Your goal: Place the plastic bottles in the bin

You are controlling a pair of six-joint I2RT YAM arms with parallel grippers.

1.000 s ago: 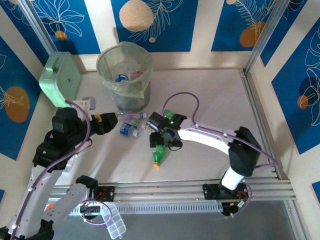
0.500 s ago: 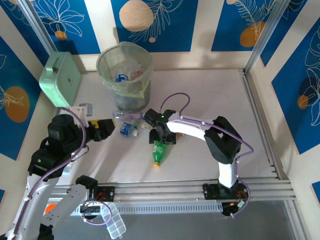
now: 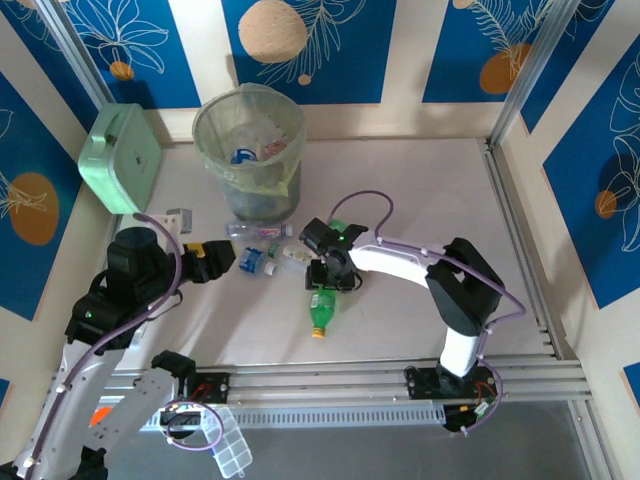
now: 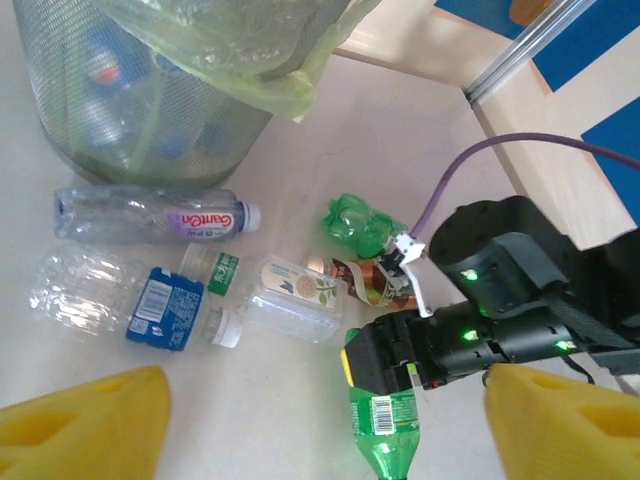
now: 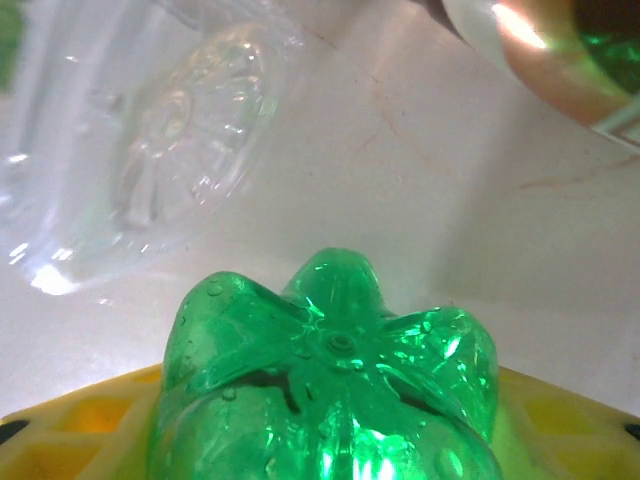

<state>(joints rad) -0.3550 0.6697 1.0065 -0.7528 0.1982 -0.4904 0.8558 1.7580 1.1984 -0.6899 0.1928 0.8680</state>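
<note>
The bin stands at the back of the table with bottles inside, and its mesh wall shows in the left wrist view. On the table in front of it lie a clear bottle, a flattened blue-labelled one, a clear white-capped one, a crumpled green one and a brown-labelled one. My right gripper is shut on the base of a green yellow-capped bottle, whose bottom sits between the yellow pads. My left gripper hangs open left of the pile, its pads wide apart.
A mint-green box leans at the back left. A small grey-white piece lies near it. An aluminium rail runs along the near edge, with a clear compartment case below it.
My right gripper has dropped from above the pile onto the green bottle's base, and the bottle has slid slightly toward the near edge. My left arm has shifted a little.
</note>
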